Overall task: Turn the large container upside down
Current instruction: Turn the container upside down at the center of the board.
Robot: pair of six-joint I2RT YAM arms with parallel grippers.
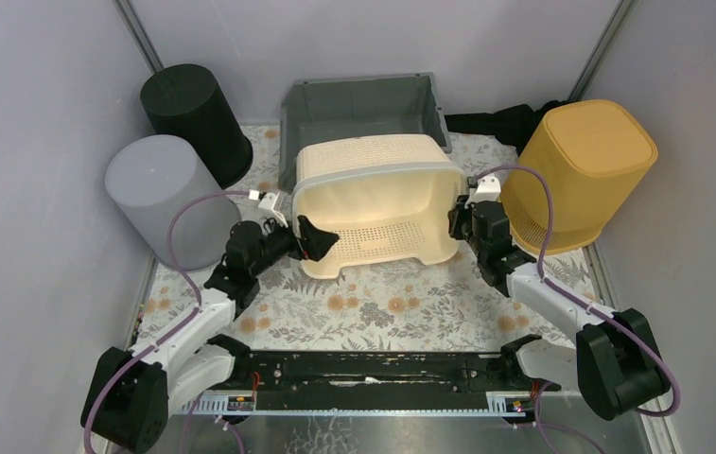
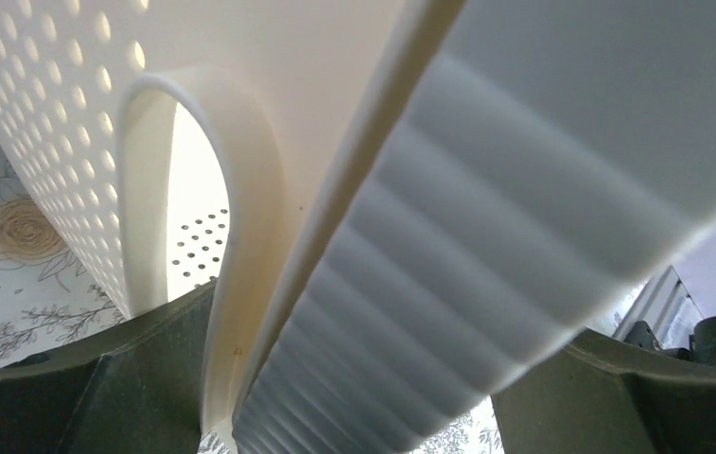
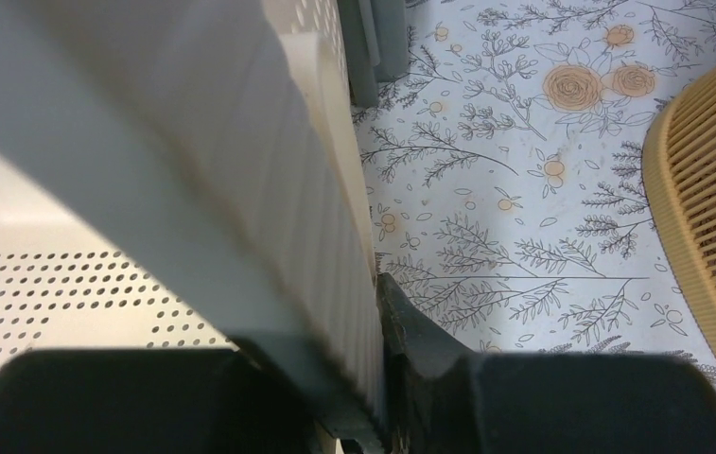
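Slippage worries us: the large container (image 1: 377, 203) lies on its side on the table (image 1: 373, 307), pinched at one rim by our right tool (image 1: 458, 221) alone, left tool (image 1: 310, 237) gaping wide astride the other, so turning may twist it loose.

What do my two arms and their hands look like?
The left arm and right arm have white links between bulky black joints. A purple cable loops along each. The left hand and right hand are black with two fingers; a small white block sits by each wrist.
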